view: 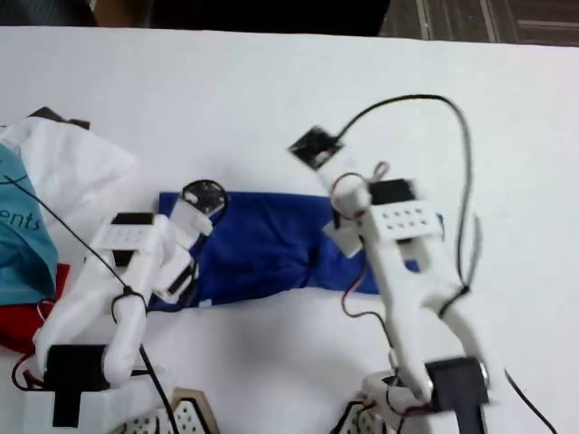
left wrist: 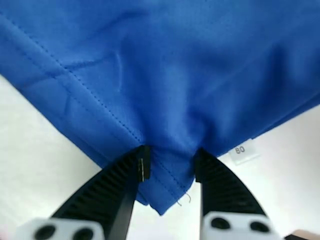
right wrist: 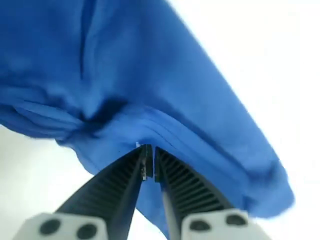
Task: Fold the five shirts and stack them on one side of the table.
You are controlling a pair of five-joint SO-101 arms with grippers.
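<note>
A blue shirt lies as a long folded strip across the middle of the white table. My left gripper is at the strip's left end. In the left wrist view it stands open, and a hemmed corner of the blue shirt hangs between its black fingers. Over the strip's right part is my right gripper. In the right wrist view it is shut and empty, its tips just above the blue shirt.
Loose shirts are piled at the table's left edge: a white one, a teal one and a red one. A black cable loops above the right arm. Bare table stretches behind the strip and to its right.
</note>
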